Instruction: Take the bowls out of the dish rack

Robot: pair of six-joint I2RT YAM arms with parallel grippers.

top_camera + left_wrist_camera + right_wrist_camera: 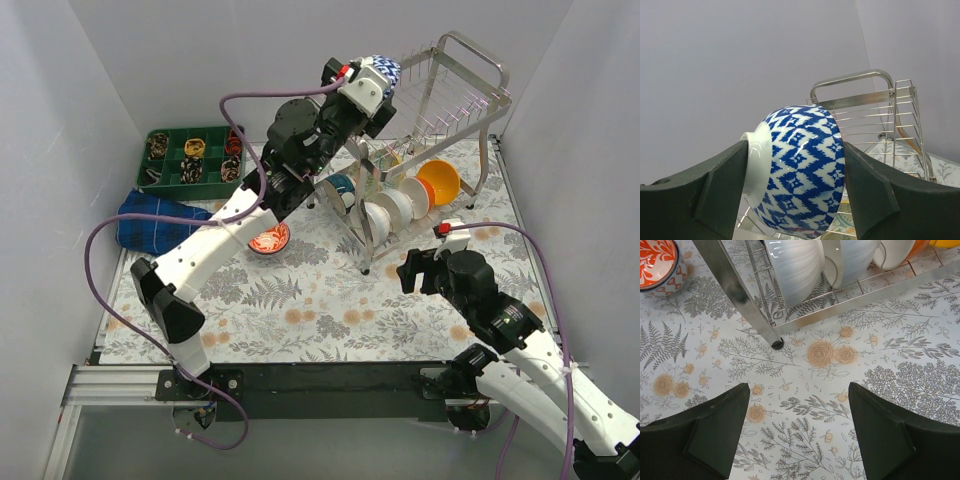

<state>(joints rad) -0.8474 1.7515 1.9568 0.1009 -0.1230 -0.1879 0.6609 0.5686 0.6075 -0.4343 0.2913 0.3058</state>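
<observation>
- A blue checked cloth (160,222) lies crumpled at the table's 9 o'clock edge; the green compartment tray (190,160) sits just beyond it, toward 11 o'clock, with small dark and orange items in its cells.
- A red-white patterned bowl (269,239) stands upright on the fern-printed table cover (300,300), outside the rack and off its 8 o'clock side; the right wrist view shows it at its 10 o'clock corner.
- The left gripper (796,147) is raised high at the 9 o'clock end of the upper tier of the dish rack (455,110); its fingers are clamped on a blue-white patterned bowl (805,170).
- That bowl is turned on its side, the white foot against the left finger and the rim toward the right finger; the rack's tubular handle and upper wires show behind it toward 2 o'clock; whether the bowl touches the wires cannot be told.
- On the lower tier the bowls stand on edge in a row: a teal bowl (343,186) at the 9 o'clock end, then white bowls (795,265), then an orange bowl (440,180) at the 3 o'clock end.
- The right gripper (797,390) hangs low over the bare cover, at the rack's 6 o'clock side near a steel leg; its fingers are spread wide apart with nothing between them.
</observation>
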